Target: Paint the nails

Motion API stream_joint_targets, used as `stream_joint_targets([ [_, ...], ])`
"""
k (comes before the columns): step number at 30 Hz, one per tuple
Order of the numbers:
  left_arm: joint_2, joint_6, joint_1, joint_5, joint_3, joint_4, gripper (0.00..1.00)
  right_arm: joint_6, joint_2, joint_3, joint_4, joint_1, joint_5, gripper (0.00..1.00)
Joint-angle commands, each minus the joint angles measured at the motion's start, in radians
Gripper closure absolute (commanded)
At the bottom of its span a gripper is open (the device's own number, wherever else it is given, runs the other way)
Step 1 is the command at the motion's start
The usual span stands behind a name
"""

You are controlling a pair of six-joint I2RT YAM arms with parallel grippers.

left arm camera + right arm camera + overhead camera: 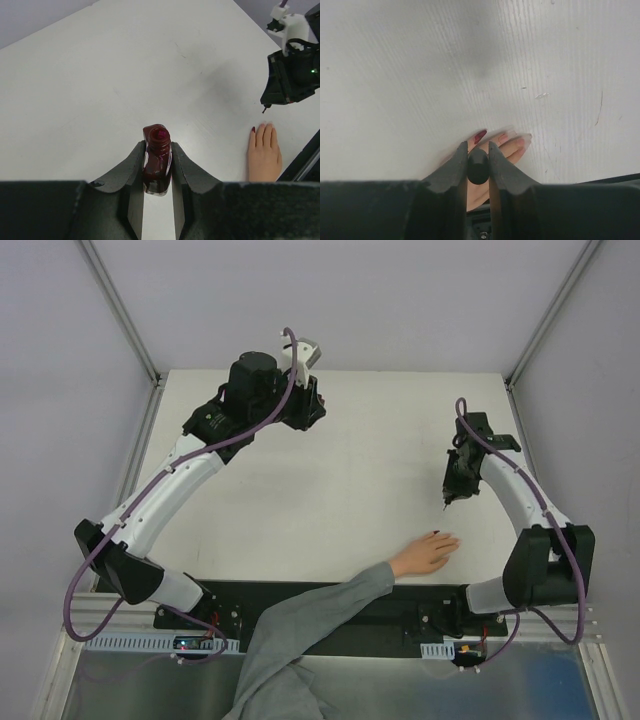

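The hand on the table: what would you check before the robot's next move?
1. Hand flat on the table: ok.
2. Left gripper shut on the open bottle: ok.
3. Right gripper shut on the brush cap: ok.
4. Brush tip on the nails: not ok, it hangs apart from the hand.
5. All nails painted: not ok, one red nail, the rest bare.
6. Paint on the brush: cannot tell.

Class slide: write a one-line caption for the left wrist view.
Left claw grips the uncapped dark-red polish bottle while a hand rests flat on the white table.
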Motion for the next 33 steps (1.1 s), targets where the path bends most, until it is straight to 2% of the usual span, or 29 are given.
stream_joint_targets([
  [1,-0.057,-0.017,-0.006,-0.023,0.017,0.053,1.0,0.002,-0.109,0.088,-0.115,0.019,-0.037,1.0],
  [5,-0.089,-0.06,-0.006,0.022,0.003,0.059,1.0,-0.011,-0.147,0.197,-0.177,0.061,-0.064,1.0],
  [9,-0.157,-0.136,-0.006,0.051,-0.063,0.09,1.0,-0.019,-0.157,0.294,-0.217,0.092,-0.159,1.0],
  [14,-0.29,-0.201,-0.008,0.085,-0.297,0.212,1.0,-0.034,-0.199,0.341,-0.168,0.212,-0.166,1.0],
  [18,-0.384,-0.176,-0.008,0.146,-0.518,0.375,1.0,-0.068,-0.251,0.298,-0.094,0.314,-0.117,1.0],
  [21,-0.428,-0.135,-0.008,0.213,-0.613,0.459,1.0,-0.071,-0.316,0.223,-0.022,0.349,-0.149,1.0],
  [26,-0.441,-0.086,-0.008,0.31,-0.689,0.548,1.0,-0.019,-0.351,0.203,-0.025,0.378,-0.224,0.99],
  [28,-0.436,-0.063,-0.008,0.409,-0.726,0.599,1.0,0.013,-0.353,0.226,-0.016,0.407,-0.233,1.0],
  [33,-0.424,-0.046,-0.008,0.549,-0.743,0.68,1.0,0.074,-0.322,0.367,-0.034,0.539,-0.259,0.99],
])
